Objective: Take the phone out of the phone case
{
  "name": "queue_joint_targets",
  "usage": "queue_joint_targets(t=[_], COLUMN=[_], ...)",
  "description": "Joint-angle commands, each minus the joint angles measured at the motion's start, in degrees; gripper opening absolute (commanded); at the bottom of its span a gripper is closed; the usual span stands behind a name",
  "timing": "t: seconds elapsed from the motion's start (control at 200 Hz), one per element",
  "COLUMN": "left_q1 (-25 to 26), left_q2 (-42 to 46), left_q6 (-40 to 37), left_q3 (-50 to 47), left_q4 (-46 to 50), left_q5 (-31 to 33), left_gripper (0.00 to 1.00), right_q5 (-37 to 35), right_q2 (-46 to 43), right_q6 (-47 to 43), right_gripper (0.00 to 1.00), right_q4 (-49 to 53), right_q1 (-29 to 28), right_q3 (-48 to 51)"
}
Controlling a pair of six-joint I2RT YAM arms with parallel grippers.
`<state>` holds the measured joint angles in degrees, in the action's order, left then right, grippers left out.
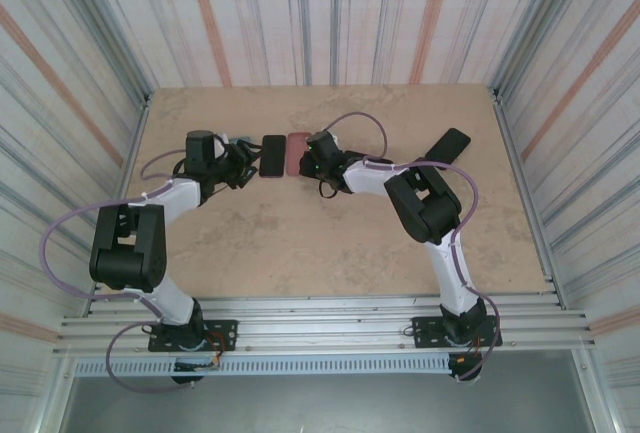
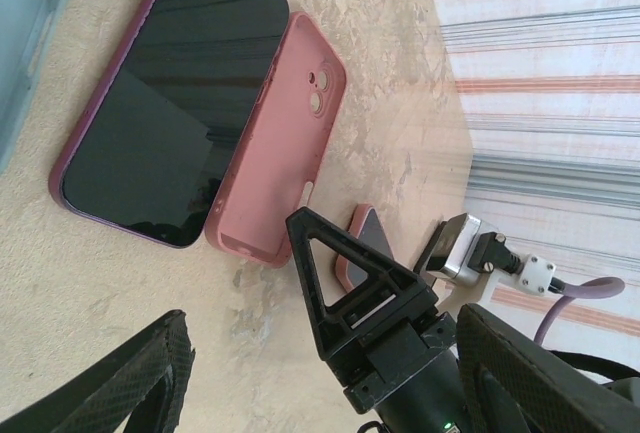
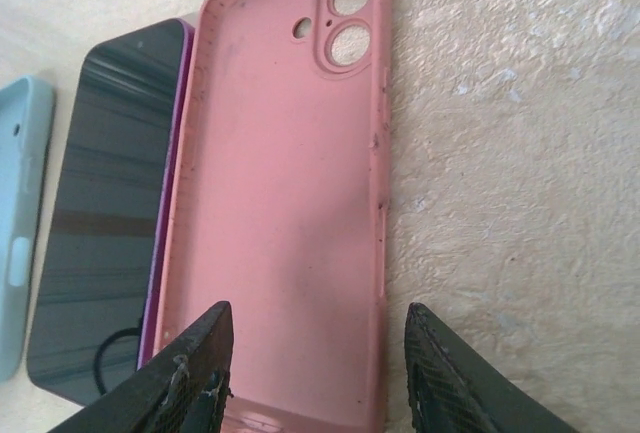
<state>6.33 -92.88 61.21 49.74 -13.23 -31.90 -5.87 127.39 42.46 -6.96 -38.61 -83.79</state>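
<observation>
From above, I am seeing the dark phone [image 1: 272, 156] lying screen-up outside the pink phone case [image 1: 298, 152], at the case's 9 o'clock, with their long edges touching. The empty case is lying open side up. My right gripper [image 3: 318, 353] is hovering at the case's 3 o'clock end, fingers spread. My left gripper [image 1: 245, 163], at the phone's 9 o'clock, is also gaping wide, holding nothing.
</observation>
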Motion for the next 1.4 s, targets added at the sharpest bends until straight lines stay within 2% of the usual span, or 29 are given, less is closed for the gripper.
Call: queue_joint_targets(t=[0.0,0.205,0.326,0.431,0.506,0.536,0.566,0.877,0.912,1.393], left_q1=[-0.4,-0.4,-0.4,0.1,0.6,0.8,1.0,4.3,4.7,7.3], left_q2=[2.3,3.3,3.6,4.0,4.7,5.0,5.1,4.5,4.5,4.3], left_q6=[-2.2,-4.3,-4.6,-5.7,-6.3,-6.2,-6.0,-3.6,-4.0,-5.5], left_q3=[0.9,1.9,1.0,1.7,1.7,1.5,1.2,1.7,2.0,3.8], left_q4=[1.5,2.9,-1.5,-1.7,-1.6,-1.8,-2.3,-5.0,-4.5,-1.1], left_q5=[-0.2,-1.0,-3.8,-5.7,-5.9,-5.9,-6.0,-7.9,-7.8,-7.5], left_gripper=[0.72,0.73,0.78,0.85,0.88,0.89,0.89,0.92,0.92,0.92], right_q5=[-1.9,1.1,5.7,7.8,12.2,14.1,15.4,27.0,27.7,27.4], right_q2=[-1.7,-6.9,-11.7,-15.1,-17.0,-17.5,-18.0,-17.7,-17.1,-6.2], right_q6=[-4.0,-10.0,-18.6,-26.2,-31.0,-33.2,-35.6,-63.1,-65.2,-81.8], right_gripper=[0.48,0.57,0.7,0.77,0.82,0.88,0.91,0.94,0.98,1.0], right_q4=[3.7,3.5,6.4,9.2,10.9,12.2,13.7,24.7,25.2,31.0], right_q1=[-0.2,0.9,3.2,6.1,9.4,10.8,11.9,21.9,22.7,24.6], right_q3=[0.3,2.2,4.2,6.2,7.7,7.9,8.0,7.1,6.7,-1.9])
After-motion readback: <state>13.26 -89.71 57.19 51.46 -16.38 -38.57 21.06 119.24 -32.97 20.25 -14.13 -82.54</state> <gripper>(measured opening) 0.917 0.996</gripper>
